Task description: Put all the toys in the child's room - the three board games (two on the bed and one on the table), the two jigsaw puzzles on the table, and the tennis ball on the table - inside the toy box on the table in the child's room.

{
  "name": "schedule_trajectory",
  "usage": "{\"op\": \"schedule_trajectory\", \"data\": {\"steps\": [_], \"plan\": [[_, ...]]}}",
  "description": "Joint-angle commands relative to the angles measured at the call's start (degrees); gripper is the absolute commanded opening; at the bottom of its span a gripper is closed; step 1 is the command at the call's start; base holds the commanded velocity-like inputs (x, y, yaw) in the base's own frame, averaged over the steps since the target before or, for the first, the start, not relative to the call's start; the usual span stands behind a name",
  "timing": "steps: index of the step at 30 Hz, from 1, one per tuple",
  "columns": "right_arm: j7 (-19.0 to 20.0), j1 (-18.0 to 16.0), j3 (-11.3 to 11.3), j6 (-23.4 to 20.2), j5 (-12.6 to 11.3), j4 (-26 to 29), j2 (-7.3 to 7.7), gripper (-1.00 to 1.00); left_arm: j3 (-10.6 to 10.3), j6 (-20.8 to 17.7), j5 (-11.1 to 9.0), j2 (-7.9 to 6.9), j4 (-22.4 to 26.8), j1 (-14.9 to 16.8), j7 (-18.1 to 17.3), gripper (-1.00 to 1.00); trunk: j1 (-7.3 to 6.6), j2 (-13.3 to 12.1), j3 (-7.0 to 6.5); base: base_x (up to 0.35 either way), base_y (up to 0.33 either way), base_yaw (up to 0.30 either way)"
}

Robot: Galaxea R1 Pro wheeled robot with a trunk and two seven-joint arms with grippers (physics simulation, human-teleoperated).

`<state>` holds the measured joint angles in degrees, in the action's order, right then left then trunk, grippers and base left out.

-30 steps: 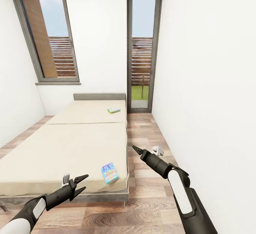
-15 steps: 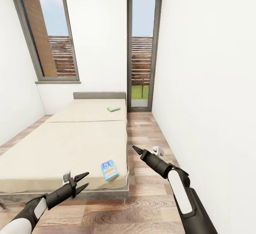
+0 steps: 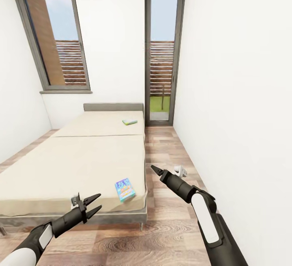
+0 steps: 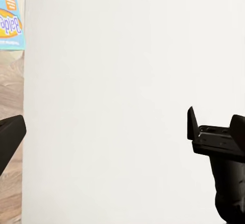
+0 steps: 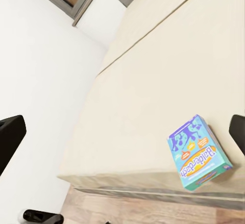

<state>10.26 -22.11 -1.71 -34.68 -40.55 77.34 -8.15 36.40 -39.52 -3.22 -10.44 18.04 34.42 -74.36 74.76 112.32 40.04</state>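
Your left gripper (image 3: 94, 206) hangs spread and empty over the bed's (image 3: 73, 164) near edge; your right gripper (image 3: 154, 170), over the wood floor (image 3: 166, 148) beside the bed, is spread open; blue board game (image 3: 125, 189) lies at the near right corner, green-edged board game (image 3: 129, 122) near the headboard (image 3: 113, 107)

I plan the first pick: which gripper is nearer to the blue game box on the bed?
Left, though not by much. The left gripper hovers just before the blue game box, at the bed foot; the right gripper hangs beside the bed, above the floor.
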Motion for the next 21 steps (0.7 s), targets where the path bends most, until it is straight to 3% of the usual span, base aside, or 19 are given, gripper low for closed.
{"op": "schedule_trajectory", "data": {"steps": [1,8,15,21], "plan": [[0.09,-0.03,0.07,-0.11,-0.06,0.02,-0.03,1.0,0.09,-0.59,-0.15,-0.06,-0.02,0.04,-0.29,1.0,0.22,0.44,0.24,0.0,0.0,0.0],[0.03,-0.03,-0.03,0.58,-0.09,0.01,-0.09,1.0,0.28,-0.67,-0.28,-0.52,-0.02,0.04,-2.32,1.0,1.76,3.25,1.5,0.0,0.0,0.0],[0.02,-0.03,-0.05,0.66,-0.06,0.01,-0.05,1.0,0.49,-1.12,-0.32,-2.49,-0.02,0.04,-3.13,1.0,3.29,6.06,2.76,0.0,0.0,0.0],[0.07,-0.03,-0.05,0.66,-0.11,0.01,-0.03,1.0,0.45,-1.23,-0.23,-2.68,-0.01,0.04,-3.8,1.0,4.61,8.46,3.83,0.0,0.0,0.0]]}}
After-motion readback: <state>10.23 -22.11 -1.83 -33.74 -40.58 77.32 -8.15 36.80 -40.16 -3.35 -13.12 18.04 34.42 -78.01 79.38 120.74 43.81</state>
